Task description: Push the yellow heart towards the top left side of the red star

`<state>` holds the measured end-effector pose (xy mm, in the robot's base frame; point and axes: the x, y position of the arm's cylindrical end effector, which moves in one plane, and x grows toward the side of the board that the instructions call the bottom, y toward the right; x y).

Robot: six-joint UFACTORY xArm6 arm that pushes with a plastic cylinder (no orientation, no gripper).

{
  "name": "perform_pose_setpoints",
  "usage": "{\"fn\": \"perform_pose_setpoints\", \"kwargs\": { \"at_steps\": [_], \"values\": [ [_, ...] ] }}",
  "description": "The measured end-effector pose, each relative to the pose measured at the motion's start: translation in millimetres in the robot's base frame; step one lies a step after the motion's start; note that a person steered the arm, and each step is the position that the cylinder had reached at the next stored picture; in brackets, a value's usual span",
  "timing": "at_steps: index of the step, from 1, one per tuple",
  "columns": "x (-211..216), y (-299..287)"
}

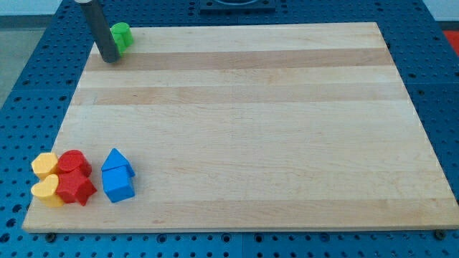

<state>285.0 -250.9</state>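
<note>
At the bench's (251, 129) bottom-left corner sits a tight cluster of blocks. Furthest to the view's left are two yellow ones: a yellow block (44, 165) above (its shape looks rounded or hexagonal, hard to tell), and just below it the yellow heart (48, 190), close to the bench's left edge. Both touch the red blocks beside them. A red block (74, 163), of a shape I cannot make out, lies above the red star (76, 188); the two reds press against each other. So the heart is at the star's left, touching it, level with the star or a little lower, and not at its top left.

Just to the right of the reds, with a narrow gap, are two blue blocks, one stacked against the other in the view: a blue block (116, 163) with a pointed top, and a blue block (117, 186) of cube-like form under it.

Up at the bench's top-left corner stands the dark rod, pointing straight down, with my tip (110, 59) resting on the wood. A green block (121, 36) (partly hidden by the rod) lies just to the tip's upper right, near the top edge. The tip is well apart from the bottom-left cluster.

The end effector is a plain rod that grasps nothing.
</note>
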Motion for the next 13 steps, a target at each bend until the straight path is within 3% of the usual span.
{"fn": "perform_pose_setpoints", "kwargs": {
  "at_steps": [1,2,4,7,8,9,10,11,12,13],
  "values": [
    [0.0,0.3],
    [15.7,47.9],
    [42.0,217.7],
    [43.2,234.9],
    [59.8,301.5],
    [104.0,389.7],
    [179.1,447.7],
    [274.5,445.7],
    [331.7,409.0],
    [333.7,387.9]
  ]
}}
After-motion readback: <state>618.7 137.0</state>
